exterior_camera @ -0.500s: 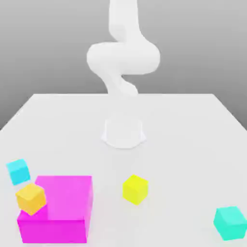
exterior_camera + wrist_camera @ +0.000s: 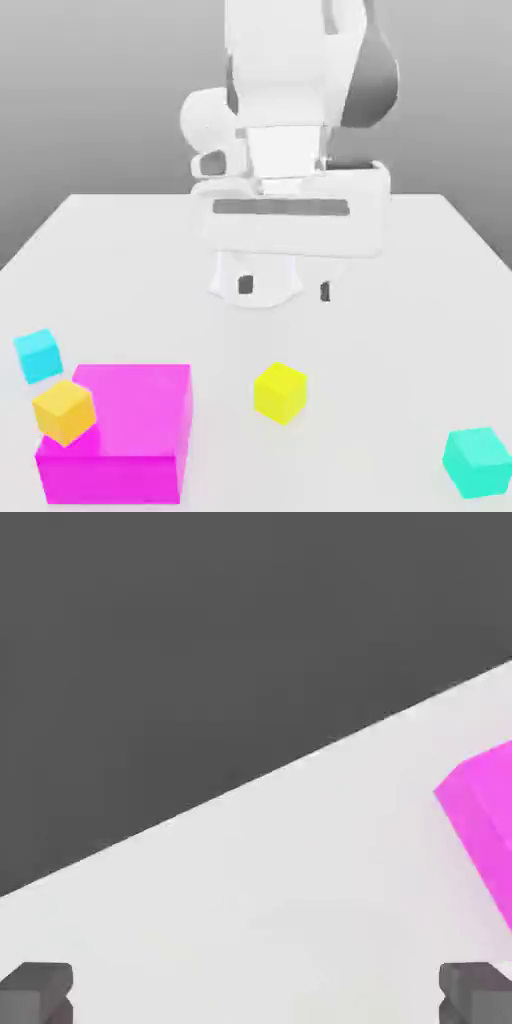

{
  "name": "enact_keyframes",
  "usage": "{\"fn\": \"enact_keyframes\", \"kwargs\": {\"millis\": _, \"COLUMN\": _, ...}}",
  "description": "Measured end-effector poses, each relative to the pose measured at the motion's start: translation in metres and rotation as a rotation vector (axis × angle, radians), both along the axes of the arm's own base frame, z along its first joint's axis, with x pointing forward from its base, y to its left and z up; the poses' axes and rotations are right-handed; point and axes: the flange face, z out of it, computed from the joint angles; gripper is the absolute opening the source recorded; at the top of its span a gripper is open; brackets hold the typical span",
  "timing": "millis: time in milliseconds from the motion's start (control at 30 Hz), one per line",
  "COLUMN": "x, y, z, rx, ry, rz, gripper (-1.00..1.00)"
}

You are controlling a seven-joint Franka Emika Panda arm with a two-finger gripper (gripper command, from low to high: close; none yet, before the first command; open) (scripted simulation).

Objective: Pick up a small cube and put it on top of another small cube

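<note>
The small lemon-yellow cube [image 2: 280,391] rests on the white table [image 2: 120,260] near the front middle. The teal-green cube [image 2: 479,461] lies at the front corner on the exterior view's right, well apart from it. My gripper [image 2: 285,288] hangs open above the table, behind the yellow cube, its two dark fingertips [image 2: 246,285] set wide with nothing between them. In the hand view the gripper [image 2: 256,994] shows both dark fingertips [image 2: 38,992] far apart over bare table.
A large magenta cube [image 2: 125,430] [image 2: 485,807] stands at the front on the exterior view's left. An orange-yellow small cube [image 2: 64,411] sits on top of it by the left edge, and a sky-blue small cube [image 2: 39,355] lies just behind.
The arm has swung down and forward, so the hand and its open fingers now hang over the table's middle. None of the cubes have moved.
</note>
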Motion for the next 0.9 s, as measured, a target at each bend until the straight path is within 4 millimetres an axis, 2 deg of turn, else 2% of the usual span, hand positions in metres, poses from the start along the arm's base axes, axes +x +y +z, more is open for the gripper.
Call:
{"fn": "enact_keyframes", "kwargs": {"millis": 100, "x": -0.037, "y": 0.003, "z": -0.076, "rx": -0.009, "ry": 0.123, "rz": -0.096, "gripper": 0.0}}
{"fn": "enact_keyframes", "kwargs": {"millis": 133, "x": -0.042, "y": 0.001, "z": -0.091, "rx": -0.01, "ry": 0.14, "rz": -0.114, "gripper": 0.0}}
{"fn": "enact_keyframes", "kwargs": {"millis": 333, "x": -0.05, "y": 0.004, "z": -0.146, "rx": -0.009, "ry": 0.157, "rz": -0.123, "gripper": 0.0}}
{"fn": "enact_keyframes", "kwargs": {"millis": 367, "x": -0.051, "y": 0.004, "z": -0.151, "rx": -0.01, "ry": 0.158, "rz": -0.123, "gripper": -1.0}}
{"fn": "enact_keyframes", "kwargs": {"millis": 600, "x": -0.05, "y": 0.004, "z": -0.15, "rx": -0.01, "ry": 0.156, "rz": -0.123, "gripper": -1.0}}
{"fn": "enact_keyframes", "kwargs": {"millis": 867, "x": -0.05, "y": 0.004, "z": -0.093, "rx": -0.012, "ry": 0.156, "rz": -0.121, "gripper": -1.0}}
{"fn": "enact_keyframes", "kwargs": {"millis": 900, "x": -0.045, "y": 0.01, "z": -0.088, "rx": -0.018, "ry": 0.155, "rz": -0.094, "gripper": -1.0}}
